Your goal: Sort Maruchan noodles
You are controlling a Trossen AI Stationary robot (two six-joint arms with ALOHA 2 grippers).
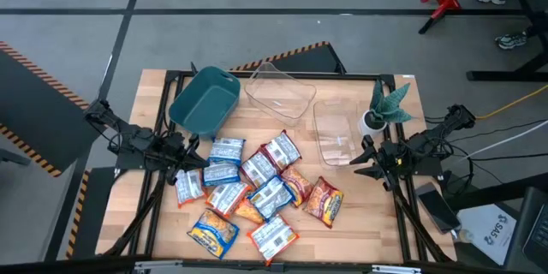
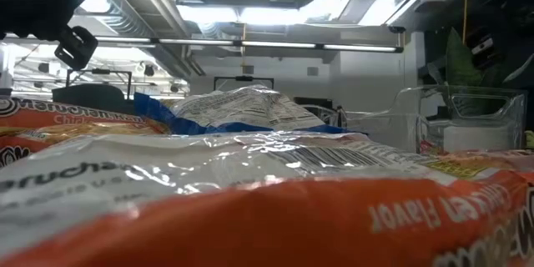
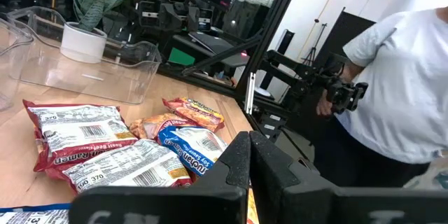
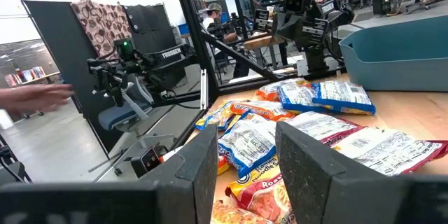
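Observation:
Several Maruchan noodle packets (image 1: 257, 190) in blue-yellow, orange and red-white prints lie in a loose overlapping pile on the wooden table's middle and near part; they also show in the left wrist view (image 3: 105, 154), the right wrist view (image 4: 308, 126) and the low view (image 2: 250, 183). My left gripper (image 1: 193, 164) hovers at the pile's left edge, fingers shut (image 3: 250, 161) and empty. My right gripper (image 1: 358, 163) hovers right of the pile, fingers open (image 4: 245, 164) and empty.
A teal bin (image 1: 205, 98) stands at the far left. Two clear containers (image 1: 278, 90) (image 1: 336, 130) stand at the far middle and right. A small potted plant (image 1: 385, 107) stands at the far right. A person (image 3: 399, 84) stands beyond the table's right side.

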